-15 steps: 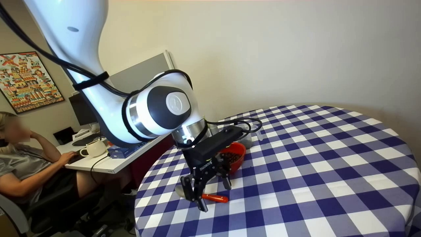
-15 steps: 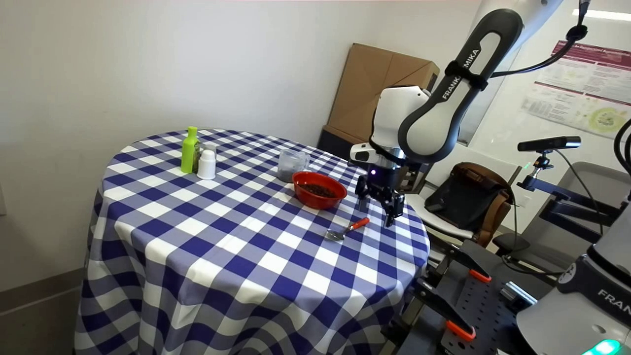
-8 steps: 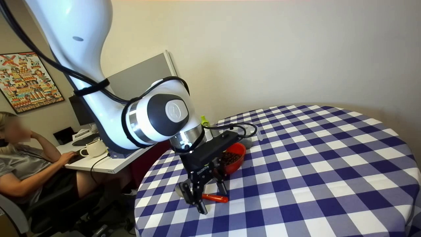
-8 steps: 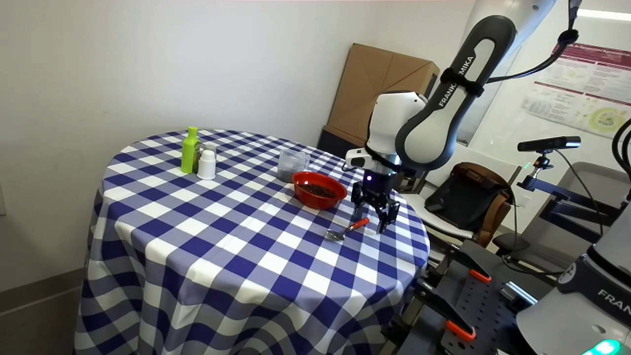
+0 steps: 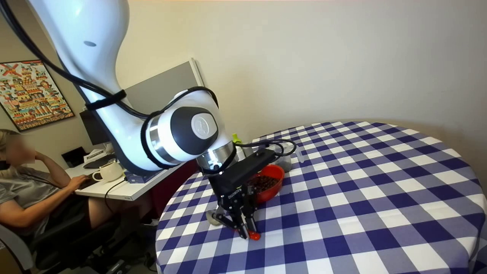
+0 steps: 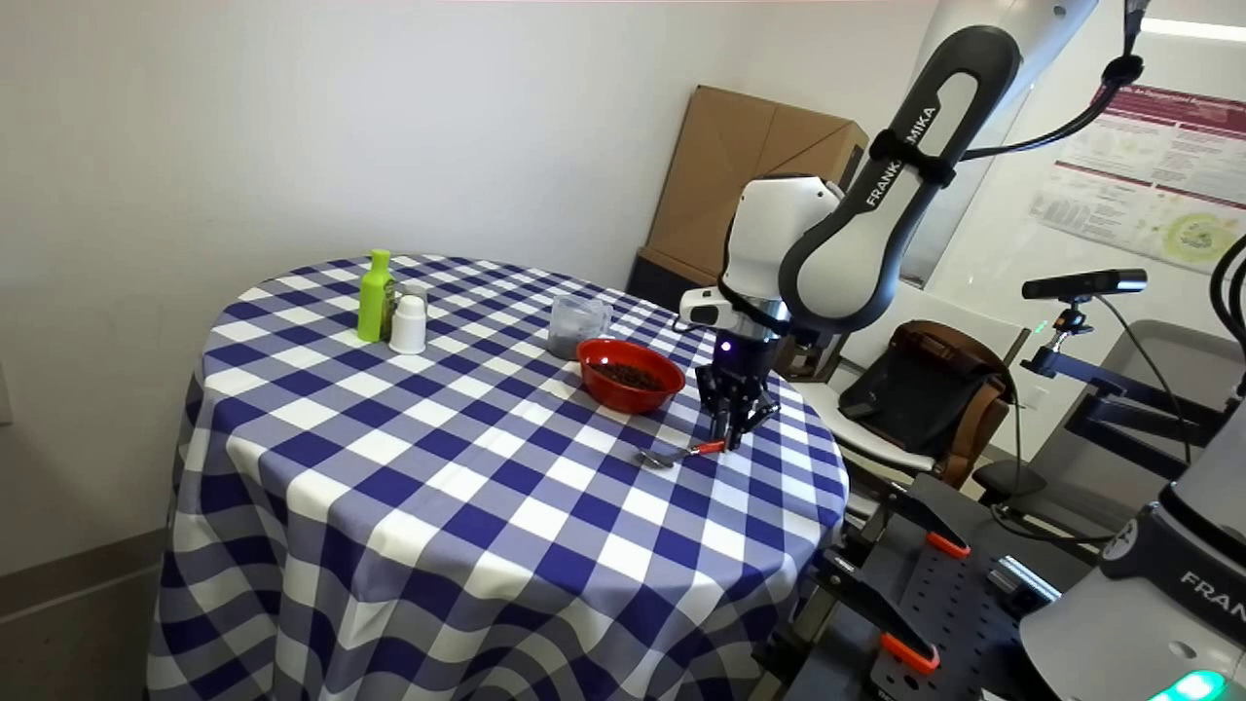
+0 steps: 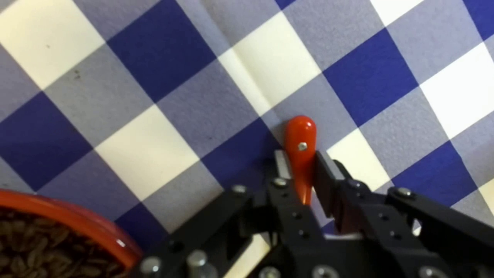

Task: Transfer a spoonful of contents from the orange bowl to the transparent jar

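While tool (image 7: 302, 165) pinches spoon (image 6: 701, 449) by handle (image 7: 301, 133), scoop end (image 6: 658, 459) points past orange bowl (image 6: 625, 394), not at it.

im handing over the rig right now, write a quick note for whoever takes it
Hand: jaws closed on the silver metal spoon with a red-orange handle, near the handle's end; the spoon seems to lie on the blue-and-white checked tablecloth.
Where: round red-orange bowl near the hand, holding small brown pieces; clear, colourless jar upright just behind the bowl in both exterior views, its contents unclear.
Done: spoon gripped.
Left: lift it, scoop from the bowl, carry to the jar, tip out.
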Tool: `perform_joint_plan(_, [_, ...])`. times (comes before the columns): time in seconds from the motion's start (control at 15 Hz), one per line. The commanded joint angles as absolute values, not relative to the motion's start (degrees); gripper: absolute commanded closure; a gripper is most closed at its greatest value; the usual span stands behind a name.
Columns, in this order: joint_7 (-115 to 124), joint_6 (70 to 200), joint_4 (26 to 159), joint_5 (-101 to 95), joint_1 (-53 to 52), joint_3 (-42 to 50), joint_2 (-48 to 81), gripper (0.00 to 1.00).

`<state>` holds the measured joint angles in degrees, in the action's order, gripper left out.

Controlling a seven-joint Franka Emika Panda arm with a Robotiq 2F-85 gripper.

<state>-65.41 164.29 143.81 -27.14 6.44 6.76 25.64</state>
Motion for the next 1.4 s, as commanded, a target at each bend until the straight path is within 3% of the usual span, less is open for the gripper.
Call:
perform_joint_plan(0.0, [-64.47,164.87,144.06,-27.46,6.39,6.61,24.31,0.97])
perform_joint_plan(0.8, [-64.92,158.87,140.71,-30.69,3.07,6.22,17.54,0.95])
perform_joint_plan(1.33, [-55.03,153.94,128.44,-40.01,-2.76,8.0,18.49,0.95])
